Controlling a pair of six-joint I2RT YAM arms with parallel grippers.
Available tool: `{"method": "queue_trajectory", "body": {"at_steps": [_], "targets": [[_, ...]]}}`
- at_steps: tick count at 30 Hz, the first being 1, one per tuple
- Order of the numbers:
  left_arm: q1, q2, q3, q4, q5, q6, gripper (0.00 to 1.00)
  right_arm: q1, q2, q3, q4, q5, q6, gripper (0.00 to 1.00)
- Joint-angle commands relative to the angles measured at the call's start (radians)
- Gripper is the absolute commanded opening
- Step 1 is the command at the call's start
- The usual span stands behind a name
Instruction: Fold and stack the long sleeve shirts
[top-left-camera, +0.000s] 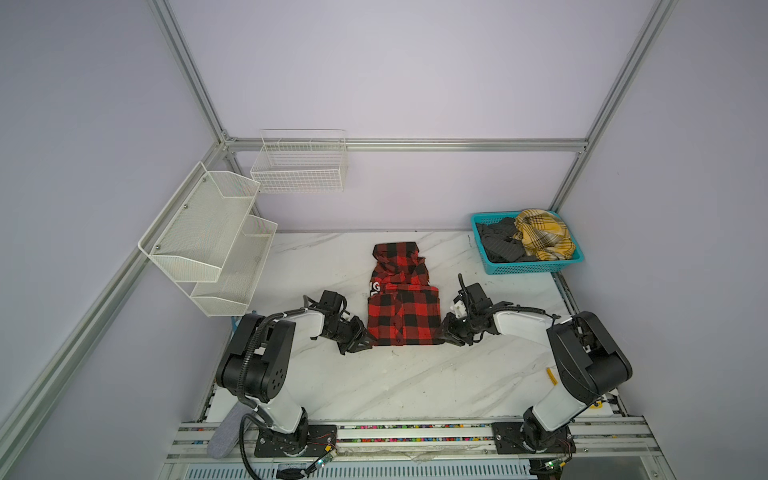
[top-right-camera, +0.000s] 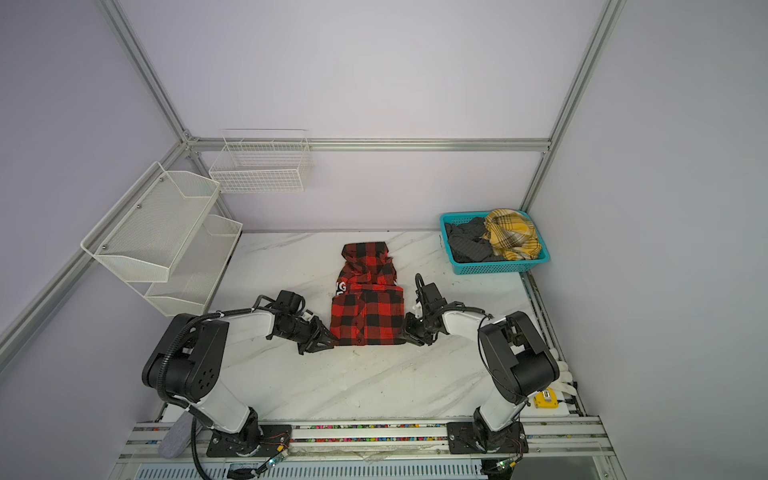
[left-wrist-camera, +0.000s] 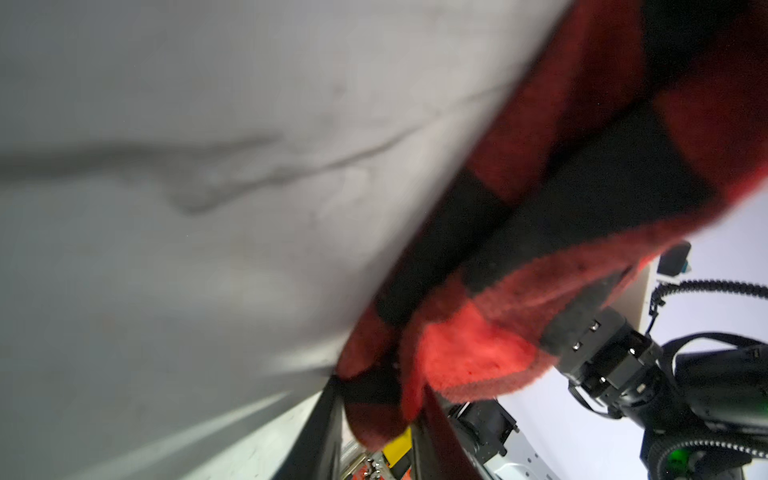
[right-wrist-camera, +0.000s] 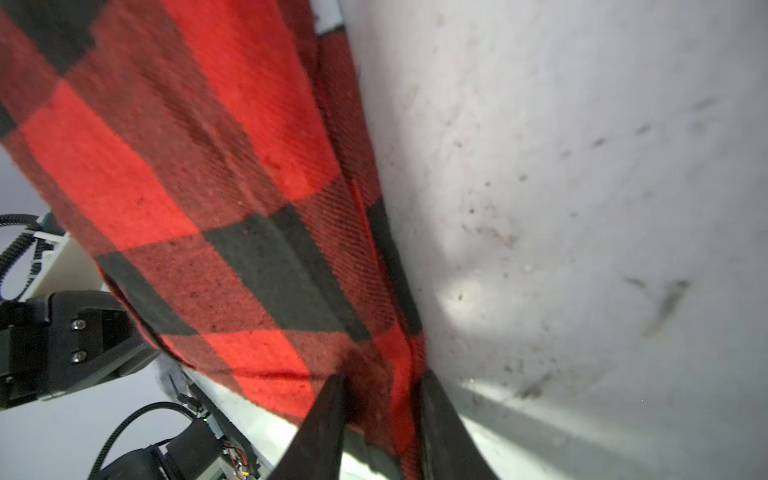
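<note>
left claw (left-wrist-camera: 378, 415) pinching red shirt (top-left-camera: 403, 309) | marble table (top-left-camera: 374, 386) | lilac walls (top-left-camera: 395, 62)

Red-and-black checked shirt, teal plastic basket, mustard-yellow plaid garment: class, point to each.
Red-and-black checked shirt (top-left-camera: 405, 320): in a top view, front panel.
Teal plastic basket (top-left-camera: 536, 267): in a top view, near wall.
Mustard-yellow plaid garment (top-left-camera: 542, 235): in a top view, crumpled middle.

Lilac walls (top-left-camera: 395, 75), marble tabletop (top-left-camera: 395, 386)
</note>
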Motion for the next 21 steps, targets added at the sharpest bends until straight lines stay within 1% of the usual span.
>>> {"method": "queue_trajectory", "body": {"at_steps": [1,2,5,6,9,10,13,15,18,21], "targets": [[0.002,0.050,-0.050,-0.079,-0.234,0.009,0.14,-0.002,0.023,-0.014,-0.036,0.048,0.005,0.25],[0.002,0.048,-0.052,-0.079,-0.238,0.012,0.14,-0.001,0.023,-0.011,-0.035,0.048,0.004,0.22],[0.002,0.062,-0.045,-0.068,-0.230,0.021,0.14,-0.002,0.025,-0.002,-0.043,0.049,-0.004,0.21],[0.002,0.070,-0.043,-0.057,-0.222,0.021,0.12,-0.001,0.024,-0.001,-0.041,0.047,-0.004,0.21],[0.002,0.079,-0.035,-0.039,-0.205,0.021,0.01,0.001,0.023,-0.003,-0.034,0.031,-0.006,0.13],[0.002,0.074,-0.037,-0.036,-0.202,0.020,0.00,0.004,0.023,-0.002,-0.031,0.023,-0.004,0.13],[0.002,0.047,-0.040,-0.036,-0.200,0.030,0.00,0.021,0.026,0.008,-0.015,0.010,0.002,0.09],[0.002,0.034,-0.044,-0.037,-0.198,0.036,0.00,0.024,0.026,0.022,-0.016,0.009,0.004,0.01],[0.002,0.009,-0.052,-0.040,-0.190,0.046,0.00,0.024,-0.021,0.029,-0.006,0.016,0.018,0.00],[0.002,-0.038,-0.065,-0.059,-0.182,0.052,0.00,0.024,-0.084,0.033,-0.042,0.043,0.027,0.00]]}}
